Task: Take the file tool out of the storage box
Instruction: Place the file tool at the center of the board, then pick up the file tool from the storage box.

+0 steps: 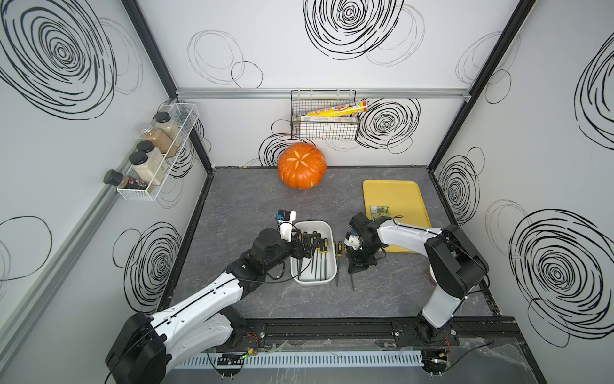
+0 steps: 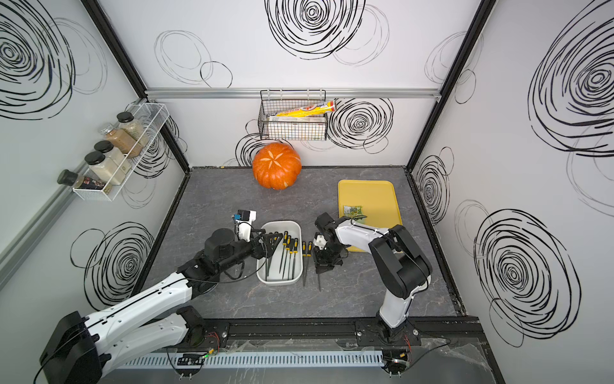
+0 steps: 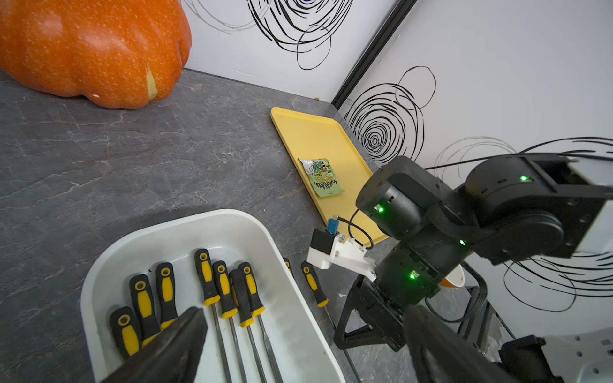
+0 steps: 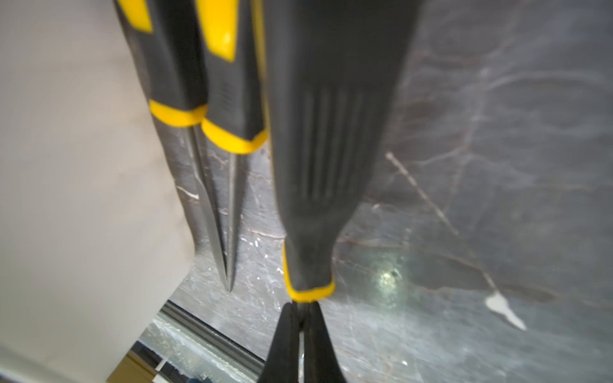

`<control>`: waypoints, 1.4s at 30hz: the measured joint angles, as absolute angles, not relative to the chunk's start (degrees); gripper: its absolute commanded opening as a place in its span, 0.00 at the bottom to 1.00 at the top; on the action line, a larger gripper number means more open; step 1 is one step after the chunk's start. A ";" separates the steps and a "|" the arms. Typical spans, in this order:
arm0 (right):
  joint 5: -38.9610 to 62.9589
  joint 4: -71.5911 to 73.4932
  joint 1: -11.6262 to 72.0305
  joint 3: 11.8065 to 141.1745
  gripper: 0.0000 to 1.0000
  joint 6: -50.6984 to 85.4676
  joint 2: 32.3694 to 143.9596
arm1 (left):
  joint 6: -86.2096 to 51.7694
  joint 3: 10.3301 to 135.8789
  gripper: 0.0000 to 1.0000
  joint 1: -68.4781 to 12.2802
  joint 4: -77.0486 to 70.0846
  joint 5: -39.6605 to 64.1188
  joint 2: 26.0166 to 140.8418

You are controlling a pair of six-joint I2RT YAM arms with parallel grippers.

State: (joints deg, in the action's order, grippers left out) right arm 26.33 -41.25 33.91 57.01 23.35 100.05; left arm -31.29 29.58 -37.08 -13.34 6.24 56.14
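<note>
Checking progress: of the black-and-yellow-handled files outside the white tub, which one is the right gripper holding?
The file farthest from the white plastic tub: the right gripper is shut on its shaft; the other two lie free beside the tub.

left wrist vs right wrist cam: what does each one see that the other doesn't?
Left wrist only: the pumpkin, the yellow tray with a green packet on it, the files lying inside the storage box, and the right arm from outside.
Right wrist only: the right hand shut on a held file, at the shank next to the handle's yellow collar.
Both: the box, and two loose files on the table beside it.
</note>
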 measured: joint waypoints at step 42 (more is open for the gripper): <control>21.34 -38.41 32.03 60.14 0.24 22.87 89.10 | -30.63 43.48 0.53 -38.70 2.96 -2.96 80.77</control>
